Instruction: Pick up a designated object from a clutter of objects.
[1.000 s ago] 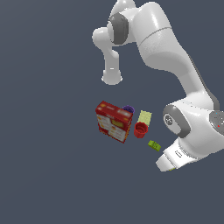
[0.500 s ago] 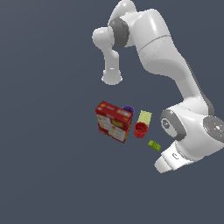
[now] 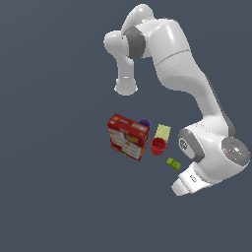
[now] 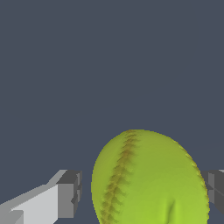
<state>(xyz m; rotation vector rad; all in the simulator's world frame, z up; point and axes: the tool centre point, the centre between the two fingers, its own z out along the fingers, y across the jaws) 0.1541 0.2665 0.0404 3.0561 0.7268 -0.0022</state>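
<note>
In the wrist view the yellow-green ball [image 4: 151, 179] with a reddish-brown seam line fills the space between my fingers. My gripper [image 4: 140, 190] is open around it: one grey fingertip [image 4: 70, 192] stands a small gap off the ball, and the other fingertip [image 4: 214, 188] is at the ball's opposite edge. In the exterior view the ball is hidden behind my hand [image 3: 187, 184]. The rest of the clutter lies to the exterior view's left of the hand.
A red printed cracker box [image 3: 128, 137] stands with a purple cup [image 3: 144, 122] behind it. A red cup [image 3: 158, 145], a pale yellow-green box [image 3: 163, 132] and a small green block [image 3: 173, 163] lie between the box and my hand.
My hand has shifted slightly down and toward the exterior view's left, and the forearm has swung a little to the left. The clutter has not moved.
</note>
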